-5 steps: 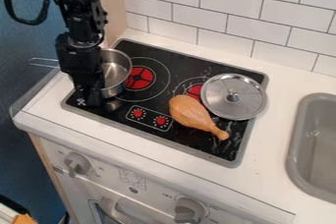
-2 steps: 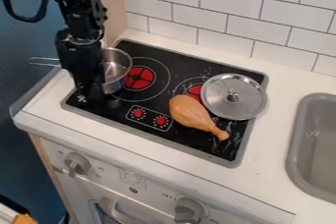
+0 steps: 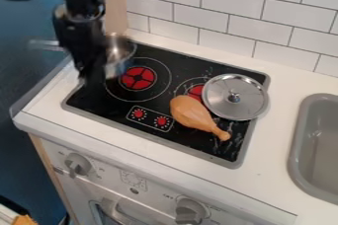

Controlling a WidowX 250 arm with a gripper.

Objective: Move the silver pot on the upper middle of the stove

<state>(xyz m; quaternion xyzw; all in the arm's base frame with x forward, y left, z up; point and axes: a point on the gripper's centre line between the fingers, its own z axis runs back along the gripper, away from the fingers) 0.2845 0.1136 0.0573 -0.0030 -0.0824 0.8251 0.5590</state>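
hand [image 3: 91, 77] closed on silver pot [image 3: 121, 55] | stove's [image 3: 182, 66] left side | drumstick [image 3: 191, 112] beside lid [image 3: 218, 98]

Camera above | slants down | faces stove [image 3: 182, 68], tiled wall [image 3: 247, 26] | fairly near

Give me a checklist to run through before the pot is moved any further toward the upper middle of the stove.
1. Pot at the upper middle of the stove: not ok, it is at the stove's upper left.
2. Gripper has a firm hold on the pot: cannot tell, it overlaps the pot's left side but the contact is hidden.
3. Pot raised off the stove: cannot tell, blurred.
4. Lid out of the target spot: ok, it lies at the stove's right.
5. Drumstick out of the target spot: ok, it lies at the lower right, beside the lid.
6. Pot handle pointing away from lid and drumstick: ok, it points left.
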